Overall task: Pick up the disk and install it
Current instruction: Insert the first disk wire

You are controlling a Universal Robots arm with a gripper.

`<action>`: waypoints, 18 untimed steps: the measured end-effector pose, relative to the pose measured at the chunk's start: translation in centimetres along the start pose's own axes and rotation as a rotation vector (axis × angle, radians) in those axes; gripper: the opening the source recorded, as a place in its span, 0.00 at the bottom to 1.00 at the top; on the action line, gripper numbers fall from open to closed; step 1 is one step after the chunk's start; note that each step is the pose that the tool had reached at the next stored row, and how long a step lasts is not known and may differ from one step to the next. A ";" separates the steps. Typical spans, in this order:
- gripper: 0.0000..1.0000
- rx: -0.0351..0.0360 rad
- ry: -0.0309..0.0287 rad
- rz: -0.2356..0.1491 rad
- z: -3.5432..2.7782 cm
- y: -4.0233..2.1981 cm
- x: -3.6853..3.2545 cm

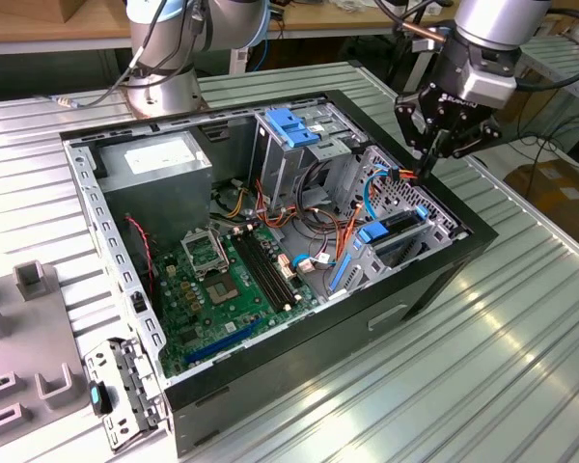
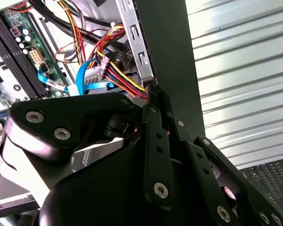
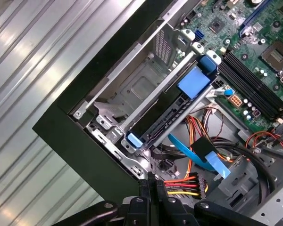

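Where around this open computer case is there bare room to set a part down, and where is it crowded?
Bare: the ribbed table on the exterior view's right of the case. Crowded: inside that case's corner, where the gripper hangs near cables and the disk.

open computer case (image 1: 299, 378) | green motherboard (image 1: 222, 289) inside | on ribbed metal table (image 1: 482, 367)

An open computer case (image 1: 434, 282) is set on a ribbed metal table (image 1: 521, 367). The gripper (image 1: 429, 166), fingers (image 1: 434, 145) brought together, is held over the case's edge at the exterior view's right. The disk (image 1: 398, 225) is seated in a bay just inside that edge.
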State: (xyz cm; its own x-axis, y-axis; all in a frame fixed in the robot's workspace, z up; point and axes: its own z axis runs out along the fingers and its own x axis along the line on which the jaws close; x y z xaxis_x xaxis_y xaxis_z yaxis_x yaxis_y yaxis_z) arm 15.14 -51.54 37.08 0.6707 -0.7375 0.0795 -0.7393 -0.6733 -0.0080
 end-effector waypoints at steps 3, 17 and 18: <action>0.16 -0.0029 0.0002 0.036 0.02 0.00 0.00; 0.16 -0.0130 0.0014 0.161 0.07 0.37 -0.34; 0.16 -0.0142 0.0016 0.176 0.06 0.37 -0.34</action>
State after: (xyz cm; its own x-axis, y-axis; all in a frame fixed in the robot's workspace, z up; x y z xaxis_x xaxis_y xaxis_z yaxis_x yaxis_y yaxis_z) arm 14.65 -51.54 36.98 0.5309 -0.8437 0.0798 -0.8460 -0.5331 -0.0078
